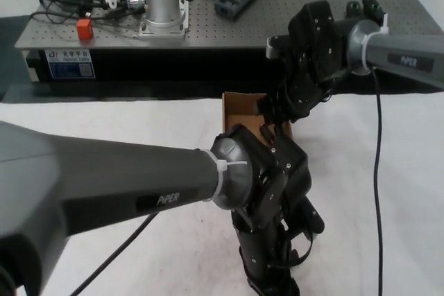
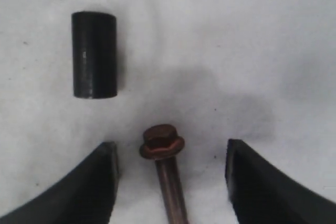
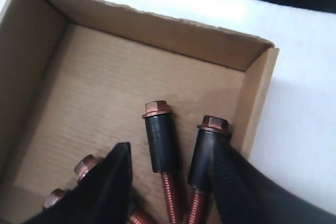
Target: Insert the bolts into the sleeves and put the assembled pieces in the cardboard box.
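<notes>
Bolts [image 3: 157, 109] copper-brown; sleeves [image 2: 94, 55] black; cardboard box [image 3: 157, 30] plain tan; cloth [image 2: 236, 35] seemingly white.

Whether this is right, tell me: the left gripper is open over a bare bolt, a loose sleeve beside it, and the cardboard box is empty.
One thing is wrong: the right wrist view shows the cardboard box holding assembled pieces, not empty. The left gripper, bolt and sleeve are as stated.

Lighting's bright and even, looks like it comes from above. The white cloth [image 1: 104, 123] around the cardboard box [image 3: 157, 35] is pretty much blown out, with the worst glare just outside one wall. Inside the box the side walls sit in mild shade. My left end effector [image 2: 170, 148] has a soft grey shadow on the cloth under it, no hard edges.
</notes>
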{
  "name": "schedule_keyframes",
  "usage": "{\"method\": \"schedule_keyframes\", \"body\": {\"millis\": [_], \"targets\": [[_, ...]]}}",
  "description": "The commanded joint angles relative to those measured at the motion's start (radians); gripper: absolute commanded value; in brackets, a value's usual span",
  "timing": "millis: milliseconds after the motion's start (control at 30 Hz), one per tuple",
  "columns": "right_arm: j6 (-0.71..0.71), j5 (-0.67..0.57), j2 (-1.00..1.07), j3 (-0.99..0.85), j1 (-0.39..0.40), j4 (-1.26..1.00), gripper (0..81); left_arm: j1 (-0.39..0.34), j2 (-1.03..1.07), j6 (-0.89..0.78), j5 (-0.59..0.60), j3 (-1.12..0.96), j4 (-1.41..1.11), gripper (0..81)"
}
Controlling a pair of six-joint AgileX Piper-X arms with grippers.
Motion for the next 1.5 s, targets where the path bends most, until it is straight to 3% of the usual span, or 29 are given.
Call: {"method": "schedule_keyframes", "body": {"millis": [0,300,533,733,967,1167,1300,1400,1467], "targets": [[0.002,-0.020,-0.069,-0.016,-0.010,0.009,34.5,-0.003,0.023,0.005,-0.018,-0.002,0.026,33.8],[-0.028,-0.059,-0.309,0.001,-0.031,0.238,34.5,-0.003,0.023,0.005,-0.017,-0.002,0.057,0.6],[-0.161,-0.063,-0.444,0.079,-0.029,0.515,34.5,0.017,-0.030,-0.077,-0.094,-0.007,0.123,0.6],[-0.226,-0.060,-0.477,0.202,-0.021,0.582,34.5,0.078,-0.218,-0.091,-0.093,0.107,0.139,0.6],[-0.324,-0.053,-0.454,0.315,0.121,0.576,34.5,0.100,-0.345,0.038,-0.081,0.299,0.143,0.6],[-0.430,0.056,-0.380,0.353,0.243,0.559,34.5,0.100,-0.340,0.044,-0.037,0.362,0.133,0.1],[-0.477,0.091,-0.337,0.385,0.282,0.497,34.5,0.100,-0.337,0.044,0.014,0.369,0.131,12.5],[-0.524,0.130,-0.312,0.407,0.294,0.450,34.5,0.100,-0.337,0.044,0.030,0.369,0.131,31.8],[-0.541,0.137,-0.299,0.415,0.293,0.423,34.5,0.100,-0.337,0.038,0.030,0.369,0.136,39.3]]}}
